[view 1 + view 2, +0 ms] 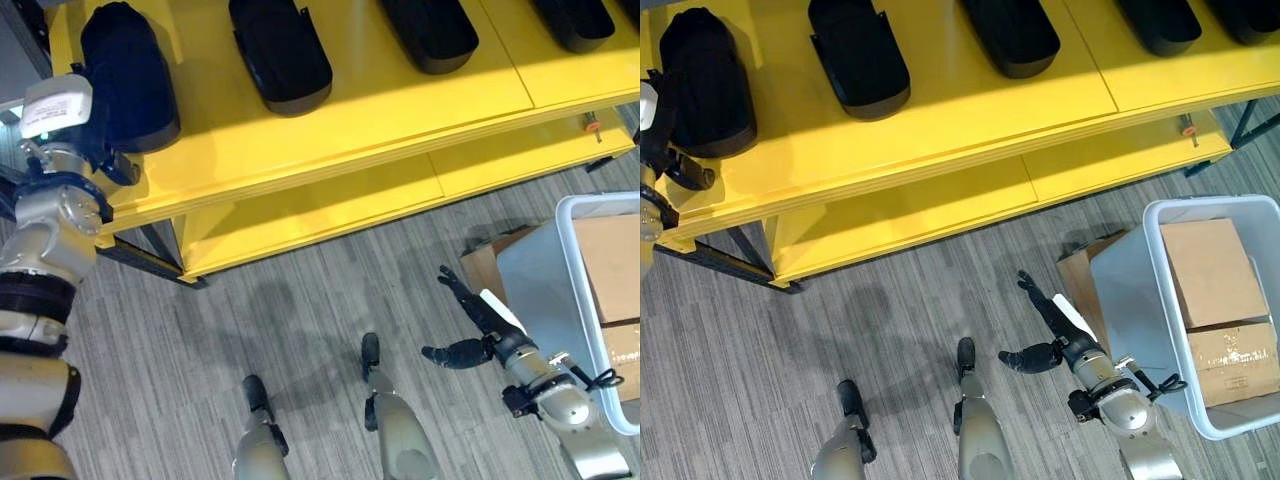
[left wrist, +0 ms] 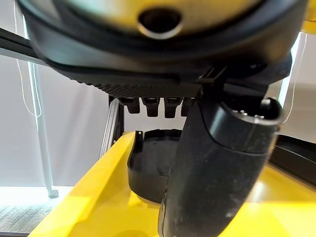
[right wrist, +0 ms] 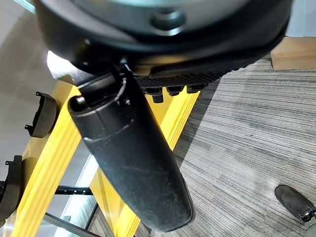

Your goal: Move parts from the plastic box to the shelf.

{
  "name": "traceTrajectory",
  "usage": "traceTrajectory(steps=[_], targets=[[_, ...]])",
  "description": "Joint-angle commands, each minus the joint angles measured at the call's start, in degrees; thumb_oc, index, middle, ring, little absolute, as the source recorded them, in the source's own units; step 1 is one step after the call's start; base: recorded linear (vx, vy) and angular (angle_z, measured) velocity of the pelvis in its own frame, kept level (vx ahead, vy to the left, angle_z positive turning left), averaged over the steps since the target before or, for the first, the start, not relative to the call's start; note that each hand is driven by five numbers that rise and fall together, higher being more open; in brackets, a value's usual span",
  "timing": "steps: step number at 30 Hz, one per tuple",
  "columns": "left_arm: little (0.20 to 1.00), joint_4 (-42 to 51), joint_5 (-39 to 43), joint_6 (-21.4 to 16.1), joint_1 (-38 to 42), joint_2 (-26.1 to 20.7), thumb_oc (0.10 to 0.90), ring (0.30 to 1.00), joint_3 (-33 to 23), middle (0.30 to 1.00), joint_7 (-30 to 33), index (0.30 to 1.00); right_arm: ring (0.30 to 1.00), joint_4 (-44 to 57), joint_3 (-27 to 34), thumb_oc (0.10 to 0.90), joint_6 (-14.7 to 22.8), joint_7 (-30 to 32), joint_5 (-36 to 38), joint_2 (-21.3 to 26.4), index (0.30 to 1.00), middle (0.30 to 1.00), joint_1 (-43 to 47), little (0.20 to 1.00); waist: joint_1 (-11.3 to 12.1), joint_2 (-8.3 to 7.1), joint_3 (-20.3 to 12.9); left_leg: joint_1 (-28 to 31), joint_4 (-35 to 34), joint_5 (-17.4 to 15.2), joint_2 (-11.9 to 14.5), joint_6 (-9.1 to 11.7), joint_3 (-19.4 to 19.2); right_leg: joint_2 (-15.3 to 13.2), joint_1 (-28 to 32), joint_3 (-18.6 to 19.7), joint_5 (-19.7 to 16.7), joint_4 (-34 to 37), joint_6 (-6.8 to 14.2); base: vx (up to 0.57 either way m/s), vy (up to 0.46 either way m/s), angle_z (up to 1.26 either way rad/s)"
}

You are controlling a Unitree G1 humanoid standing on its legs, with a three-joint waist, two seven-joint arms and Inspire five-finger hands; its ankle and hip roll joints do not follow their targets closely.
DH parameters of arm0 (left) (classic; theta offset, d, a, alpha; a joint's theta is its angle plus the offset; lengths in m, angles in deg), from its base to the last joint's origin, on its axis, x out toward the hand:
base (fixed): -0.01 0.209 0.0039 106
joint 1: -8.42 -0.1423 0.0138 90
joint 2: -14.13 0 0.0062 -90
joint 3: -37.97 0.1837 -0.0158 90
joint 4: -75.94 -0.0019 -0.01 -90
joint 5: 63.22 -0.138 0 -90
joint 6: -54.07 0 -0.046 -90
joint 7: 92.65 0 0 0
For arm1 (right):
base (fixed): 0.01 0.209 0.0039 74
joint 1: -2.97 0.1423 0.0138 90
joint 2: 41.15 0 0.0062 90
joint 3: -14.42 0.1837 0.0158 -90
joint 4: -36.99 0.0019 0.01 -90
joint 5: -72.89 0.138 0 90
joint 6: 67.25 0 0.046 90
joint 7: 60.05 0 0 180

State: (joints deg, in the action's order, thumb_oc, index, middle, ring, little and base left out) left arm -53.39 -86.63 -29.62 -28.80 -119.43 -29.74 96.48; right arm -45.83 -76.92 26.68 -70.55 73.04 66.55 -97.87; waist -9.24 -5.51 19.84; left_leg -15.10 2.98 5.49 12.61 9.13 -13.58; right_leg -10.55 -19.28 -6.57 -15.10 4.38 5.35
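Grey carpet (image 1: 890,330) lies under the right hand (image 1: 1045,345), which hangs low with fingers straight and spread and the thumb out to the side, holding nothing. Just behind that hand's wrist stands the plastic box (image 1: 1120,290), pale and open-topped; a cardboard flap (image 1: 1077,275) leans against the wall nearest the fingertips. Inside the box I can make out two cardboard cartons (image 1: 1212,268), one behind the other. Whether any black parts remain under or beside them cannot be told from here.

Beyond the fingertips, across the carpet, the yellow shelf (image 1: 940,140) spreads on two levels. The lower level shows bare yellow where it is visible. On the top level a row of black moulded parts (image 1: 858,55) lies side by side, at least five of them, reaching off to the far right.

At the row's left end the left hand (image 1: 105,150) is raised by the nearest part (image 1: 125,75). In the left wrist view the fingers (image 2: 150,104) point straight ahead over a black part (image 2: 153,168) on the yellow top, with the thumb (image 2: 217,168) hanging in front; they look open rather than clamped, held in the air above the part.

My judgement: the task is well along, with several parts shelved and this last one just released. What is left depends on the box's hidden contents.
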Motion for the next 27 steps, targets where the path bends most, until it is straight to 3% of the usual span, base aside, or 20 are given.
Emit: traceTrajectory(steps=[1, 8, 15, 21, 27], targets=[[1.000, 1.2, -2.5, -0.1, 2.6, -6.3, 0.900, 1.000, -5.1, 1.000, 3.2, 1.000, 1.000, 5.9, 2.9, 0.900, 3.8, 0.9, 0.9, 4.0, 1.000, 1.000, -0.7, 1.000, -1.3, 0.31, -6.5, -2.4, 9.6, -6.1, 1.6, 0.0, 1.8, -8.3, 6.9, -1.1, 7.1, -4.4, 7.7, 0.00, 0.000, 0.00], [1.000, 3.0, -1.5, -2.1, 6.4, -8.0, 0.900, 1.000, -2.5, 1.000, 5.9, 1.000, 1.000, 5.4, 2.4, 0.900, 4.2, 1.5, 0.9, 4.2, 1.000, 1.000, -0.9, 1.000, -0.9, 0.85, -8.5, 2.4, 6.9, -5.2, 1.5, 0.0, 1.4, -8.4, 10.8, -2.0, 7.5, -3.8, 8.0, 0.03, -0.008, 0.01], [1.000, 8.5, -1.7, -3.0, 5.2, -9.5, 0.900, 1.000, -4.8, 1.000, 8.1, 1.000, 1.000, 5.4, 3.1, 0.900, 4.3, 1.5, 0.8, 4.1, 1.000, 1.000, -1.4, 1.000, -0.6, 1.06, -9.7, 4.5, 5.0, -4.3, 1.2, 0.0, 1.2, -8.5, 12.3, -2.5, 7.4, -3.0, 8.1, 0.01, -0.001, 0.01], [1.000, 17.5, -3.8, -4.1, -2.9, -10.4, 0.900, 1.000, -12.5, 1.000, 9.1, 1.000, 1.000, 5.5, 4.5, 0.900, 4.2, 1.0, 0.5, 3.3, 1.000, 1.000, -2.8, 1.000, 0.0, 1.22, -10.6, 6.3, 3.4, -4.0, 1.4, 0.1, 0.9, -8.2, 13.9, -3.1, 7.6, -2.4, 8.1, 0.00, 0.000, 0.00], [1.000, 26.2, -3.6, -6.3, -14.5, -8.3, 0.900, 1.000, -22.4, 1.000, 8.9, 1.000, 1.000, 5.8, 5.8, 0.900, 4.0, 0.5, 0.5, 2.5, 1.000, 1.000, -3.7, 1.000, 0.6, 1.54, -11.6, 8.5, 1.3, -3.4, 1.4, 0.1, 0.6, -7.8, 15.3, -3.7, 7.9, -1.9, 8.1, 0.00, 0.000, 0.00]])
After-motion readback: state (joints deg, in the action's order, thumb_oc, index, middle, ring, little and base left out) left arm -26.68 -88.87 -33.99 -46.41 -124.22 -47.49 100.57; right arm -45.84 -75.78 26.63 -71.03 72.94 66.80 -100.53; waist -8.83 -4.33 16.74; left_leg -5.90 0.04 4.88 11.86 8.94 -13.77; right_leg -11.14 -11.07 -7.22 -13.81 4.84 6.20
